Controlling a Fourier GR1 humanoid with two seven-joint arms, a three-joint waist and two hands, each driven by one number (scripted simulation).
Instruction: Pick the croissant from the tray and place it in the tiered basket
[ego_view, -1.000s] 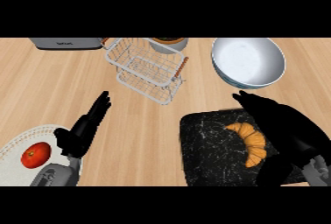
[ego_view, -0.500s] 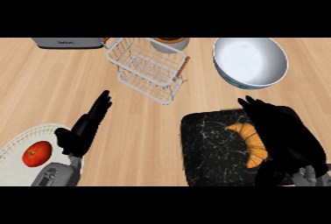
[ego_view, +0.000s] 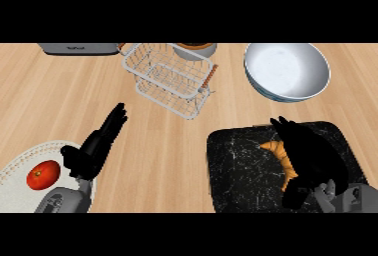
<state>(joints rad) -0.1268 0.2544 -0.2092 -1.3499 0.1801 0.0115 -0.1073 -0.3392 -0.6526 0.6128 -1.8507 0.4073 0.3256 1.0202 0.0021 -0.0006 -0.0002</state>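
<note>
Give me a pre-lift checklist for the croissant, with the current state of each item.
1. Croissant on the black tray: ok, its left part shows beside the hand.
2. Right robot hand over the croissant: ok, it covers most of it.
3. Fingers closed round the croissant: cannot tell, the hand hides the contact.
4. Tiered basket upright with nothing in its tiers: ok.
5. Counter stretch between tray and basket free: ok, only bare wood there; the white bowl sits off to the right.
6. Left robot hand out of the way: ok, open near the plate with the tomato.
</note>
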